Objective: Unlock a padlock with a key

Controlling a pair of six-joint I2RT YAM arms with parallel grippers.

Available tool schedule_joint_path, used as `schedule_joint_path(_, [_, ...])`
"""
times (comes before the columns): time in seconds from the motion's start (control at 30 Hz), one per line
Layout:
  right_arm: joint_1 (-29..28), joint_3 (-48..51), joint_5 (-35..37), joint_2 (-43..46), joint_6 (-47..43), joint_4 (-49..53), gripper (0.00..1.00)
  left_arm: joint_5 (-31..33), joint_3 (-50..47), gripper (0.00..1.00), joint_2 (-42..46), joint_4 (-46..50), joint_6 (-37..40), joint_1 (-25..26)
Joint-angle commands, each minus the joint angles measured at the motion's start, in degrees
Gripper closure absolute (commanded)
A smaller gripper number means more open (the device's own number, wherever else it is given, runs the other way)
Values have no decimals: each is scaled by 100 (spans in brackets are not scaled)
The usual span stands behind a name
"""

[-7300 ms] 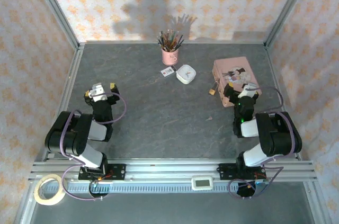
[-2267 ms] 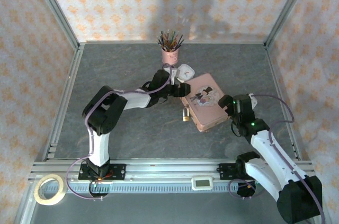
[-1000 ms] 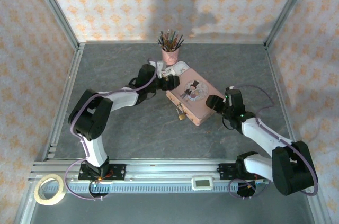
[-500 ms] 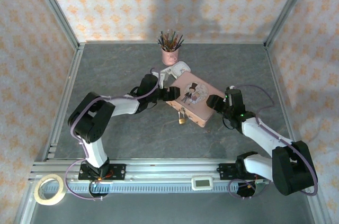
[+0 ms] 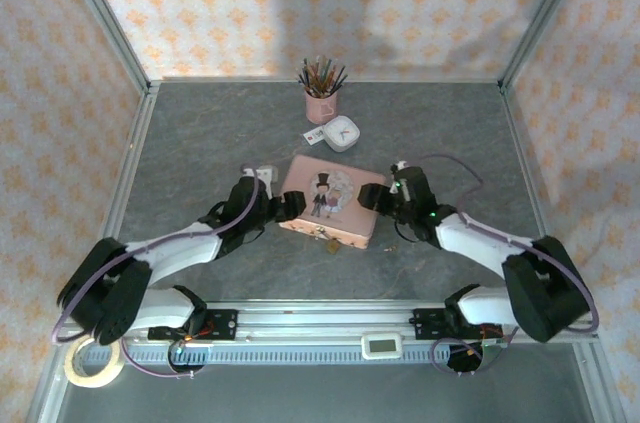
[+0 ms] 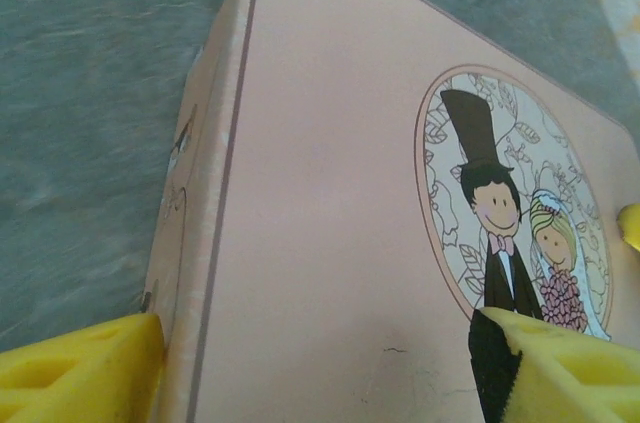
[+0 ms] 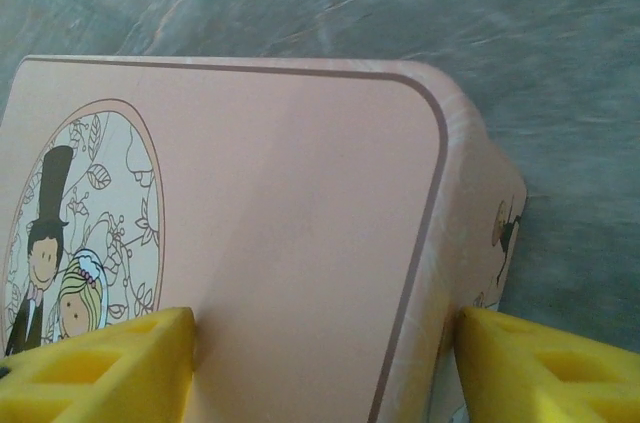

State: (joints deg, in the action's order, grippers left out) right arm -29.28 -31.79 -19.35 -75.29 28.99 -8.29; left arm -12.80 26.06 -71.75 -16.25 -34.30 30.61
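Your left gripper (image 5: 287, 205) and right gripper (image 5: 372, 199) both pinch the pink tin (image 5: 330, 198), padlock (image 5: 331, 244) at its front edge.

Overhead camera looks down; both wrist cameras (very close) share the pink tin (image 5: 328, 199).

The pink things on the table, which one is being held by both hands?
The flat pink tin with the cartoon bride and groom, one hand at each end; the pink cup of pencils stands untouched at the back.

The padlock (image 5: 330, 243) is tiny and brass-gold, hanging at the near front edge of the pink tin (image 5: 300, 211), close to the desk (image 5: 200, 133); its shackle is too small to make out.
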Motion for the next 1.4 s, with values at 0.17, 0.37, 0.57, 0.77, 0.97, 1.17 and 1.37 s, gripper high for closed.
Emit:
schedule_joint_path(0.17, [-843,-1776,-157,-1935,62,-459,34,1133,-927,19,1237,559,-727,-421])
schedule_joint_path(0.37, [-1138,-3585,-251,-3426,-262,-176,35,1588,-1080,19,1621,738,-973,-499])
schedule_joint_path(0.57, [-1159,-5684,-367,-4760,-631,414,32,1997,-1185,15,1884,770,-1275,-553])
schedule_joint_path(0.77, [-1144,-6997,-94,-5072,-1162,1205,23,2284,-1181,7,2256,955,-1415,-582])
schedule_joint_path(0.97, [-945,-6299,364,-3995,-1506,1696,18,2746,-734,1,2820,1519,-922,-726])
schedule_joint_path(1.17, [-850,-4388,919,-2406,-1595,2155,18,2415,200,1,2864,1498,-103,-809])
schedule_joint_path(1.37, [-860,-2612,1499,-964,-1115,3135,24,629,821,1,2089,228,-67,-658])
